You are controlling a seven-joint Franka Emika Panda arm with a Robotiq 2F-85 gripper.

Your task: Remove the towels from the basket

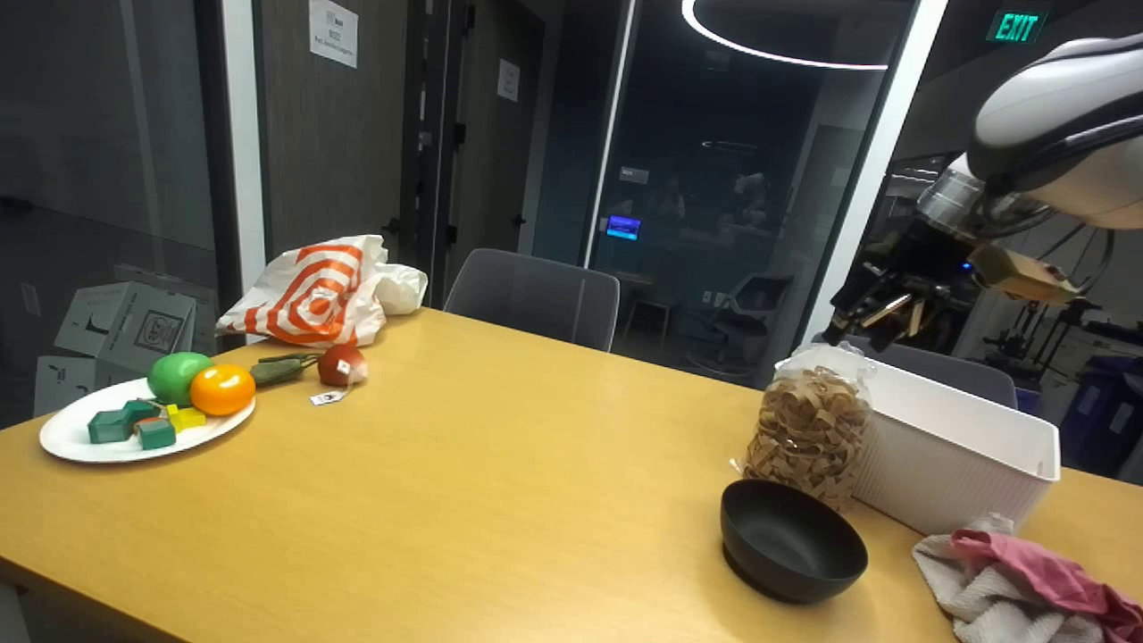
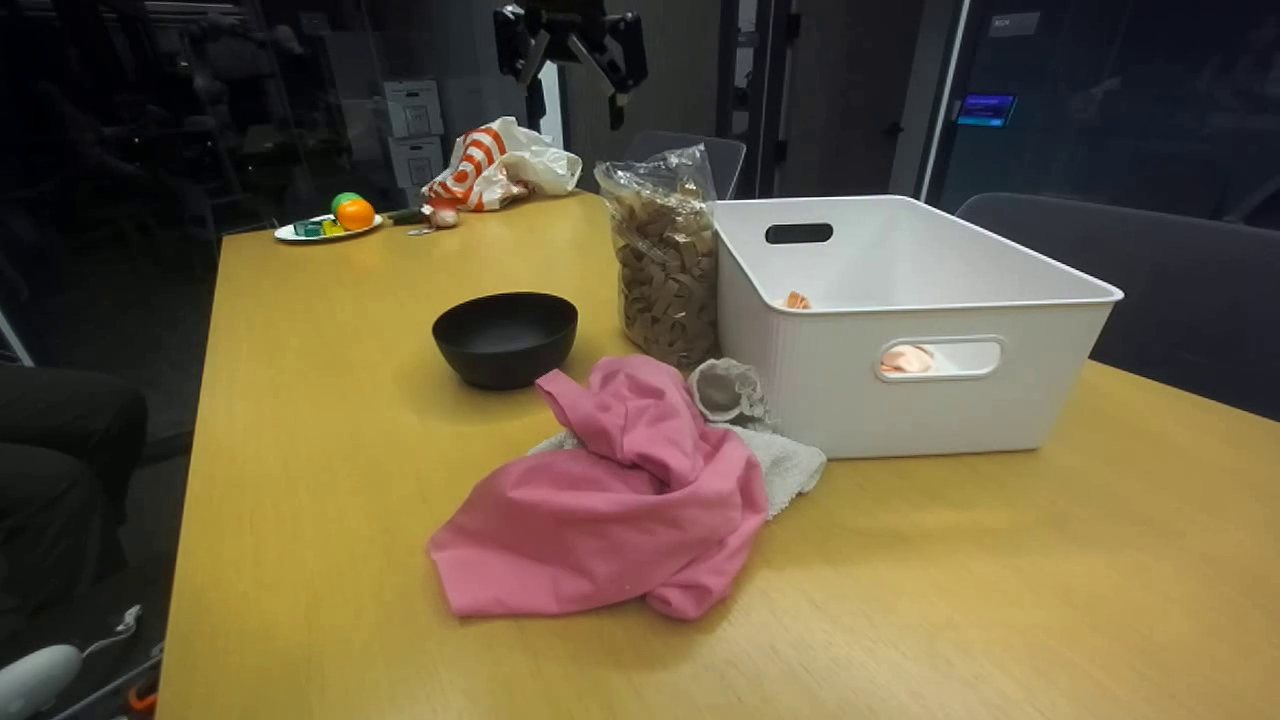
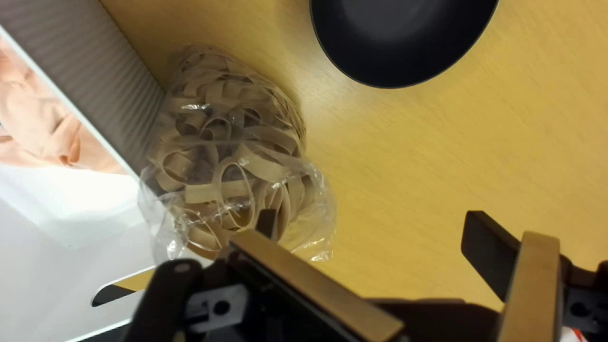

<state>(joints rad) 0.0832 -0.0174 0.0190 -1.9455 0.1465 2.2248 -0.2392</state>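
Observation:
The white basket stands on the table in both exterior views [image 1: 938, 487] [image 2: 900, 425]; its ribbed wall and inside show in the wrist view [image 3: 90, 66]. A peach towel lies inside it in the wrist view [image 3: 42, 114], and a bit shows through the handle hole in an exterior view [image 2: 907, 359]. A pink towel [image 2: 620, 530] lies crumpled over a grey-white towel [image 2: 790, 468] on the table beside the basket. My gripper [image 3: 375, 237] is open and empty, raised above the bag beside the basket; it shows in both exterior views [image 1: 859, 334] [image 2: 577, 105].
A tall clear bag of brown curled strips [image 2: 668, 275] stands against the basket, just below my gripper. A black bowl [image 2: 505, 345] is near it. A white plate with fruit and blocks [image 1: 67, 439] and a white-orange plastic bag [image 1: 312, 295] are at the far end.

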